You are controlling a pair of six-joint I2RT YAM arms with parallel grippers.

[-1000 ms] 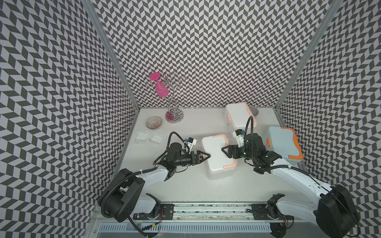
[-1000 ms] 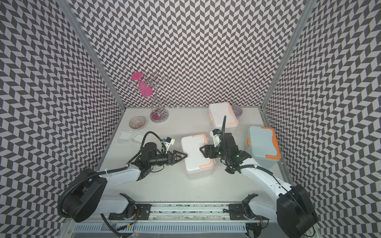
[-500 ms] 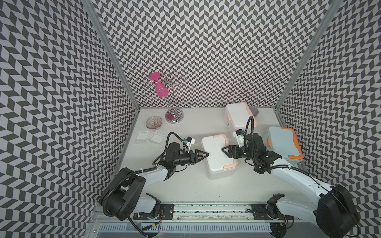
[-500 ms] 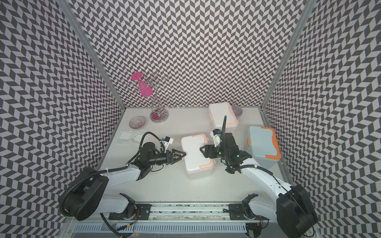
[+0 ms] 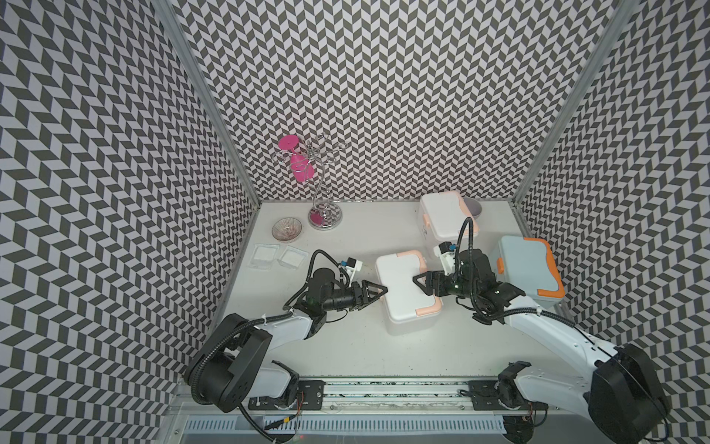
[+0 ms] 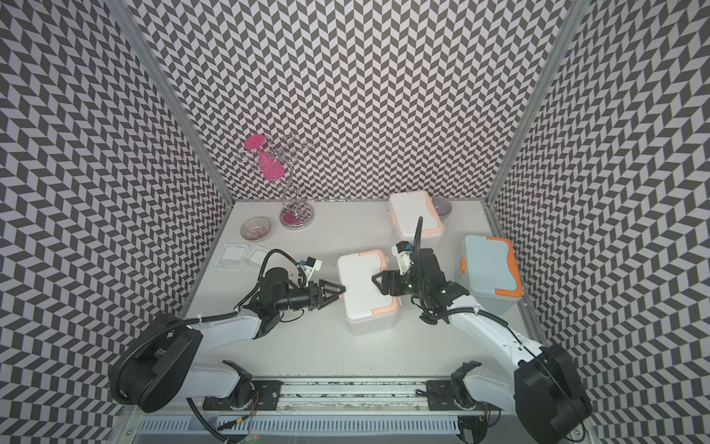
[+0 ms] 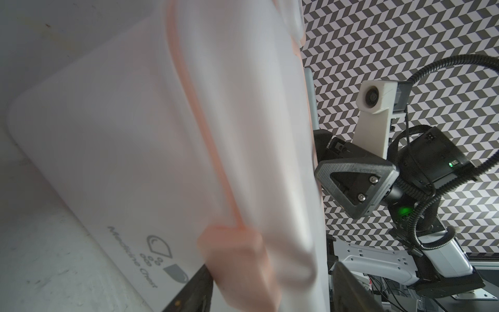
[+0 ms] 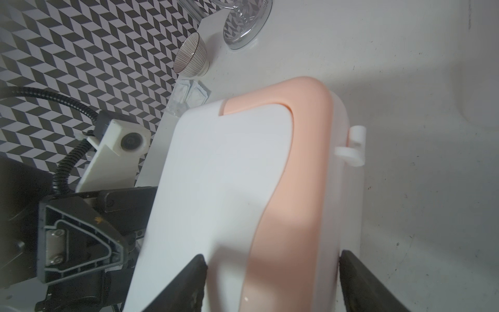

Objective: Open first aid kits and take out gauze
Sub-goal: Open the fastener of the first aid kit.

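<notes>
Middle kit lying shut, long axis running near-far, peach side facing right. Right end effector clamping it; left end effector straddling its edge, grip unclear.

The table is seen from high up at the front in both top views, looking down toward the back wall; nearly the same far-off scene is shared. The middle white kit is seen very close from both wrists, from opposite sides. The right arm's camera and the left arm's camera are faced toward each other.
</notes>
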